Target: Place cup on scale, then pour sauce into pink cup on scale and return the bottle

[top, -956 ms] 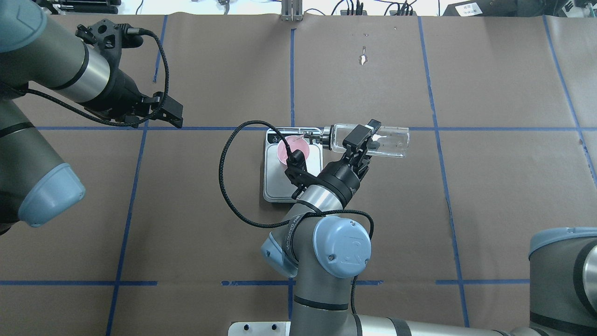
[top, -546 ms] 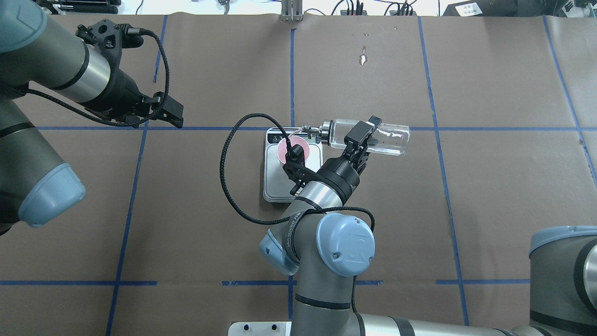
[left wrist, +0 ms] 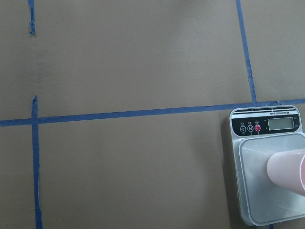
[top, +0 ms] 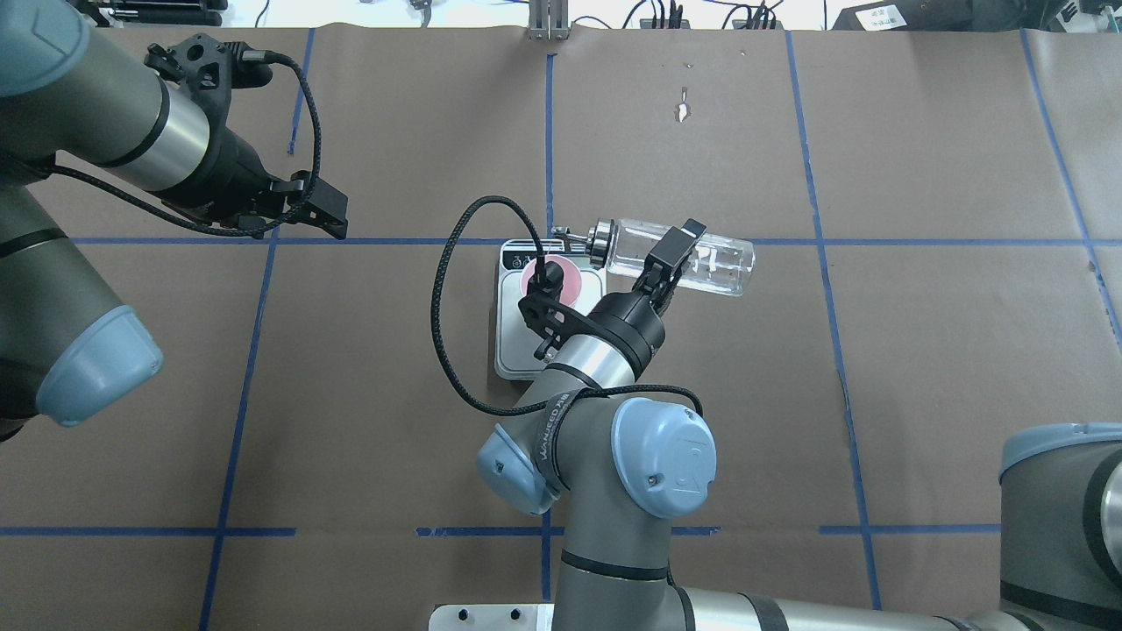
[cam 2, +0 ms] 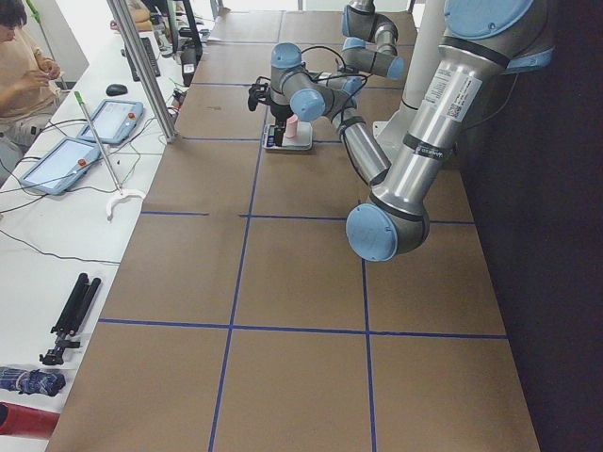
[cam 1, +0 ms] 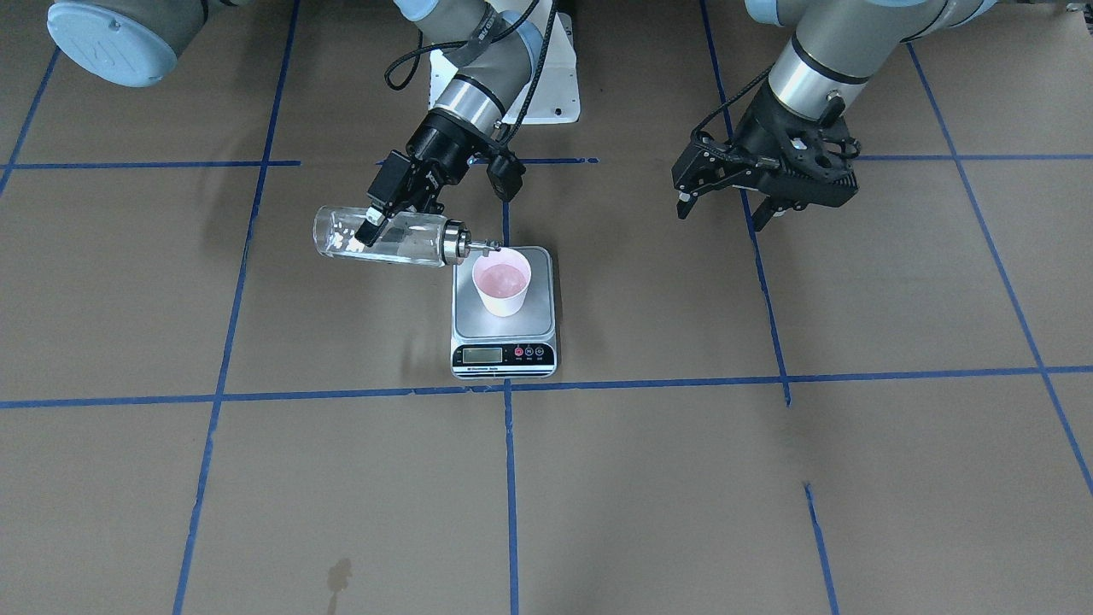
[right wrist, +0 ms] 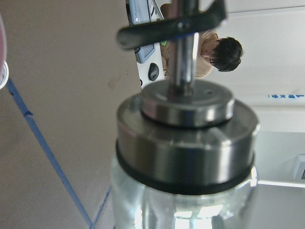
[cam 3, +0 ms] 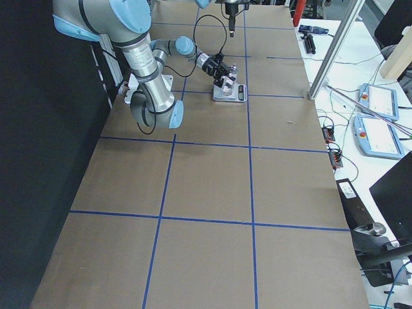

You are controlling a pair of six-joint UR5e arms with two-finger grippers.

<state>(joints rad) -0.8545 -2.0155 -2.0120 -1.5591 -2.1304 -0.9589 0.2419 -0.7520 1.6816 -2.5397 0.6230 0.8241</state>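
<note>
The pink cup (cam 1: 502, 286) stands upright on the silver scale (cam 1: 504, 337). My right gripper (cam 1: 380, 224) is shut on the clear glass bottle (cam 1: 350, 239) and holds it nearly level above the table. The bottle's silver cap and spout (cam 1: 478, 247) point at the cup's rim. From overhead, the bottle (top: 710, 261) lies beside the scale (top: 513, 350), and the wrist partly hides the cup (top: 574, 280). A little clear sauce shows in the glass. My left gripper (cam 1: 724, 215) is open and empty, off to the side of the scale; its wrist view shows the scale (left wrist: 255, 195) and the cup (left wrist: 286, 169).
The table is brown paper with a grid of blue tape lines (top: 548, 131). A black cable loop (top: 438, 333) hangs from my right wrist beside the scale. A person (cam 2: 24, 66) sits at a side bench with tablets (cam 2: 113, 121) beyond the table's far edge.
The right wrist has turned a little, and the bottle's spout is still at the cup's rim. The left arm has barely moved.
</note>
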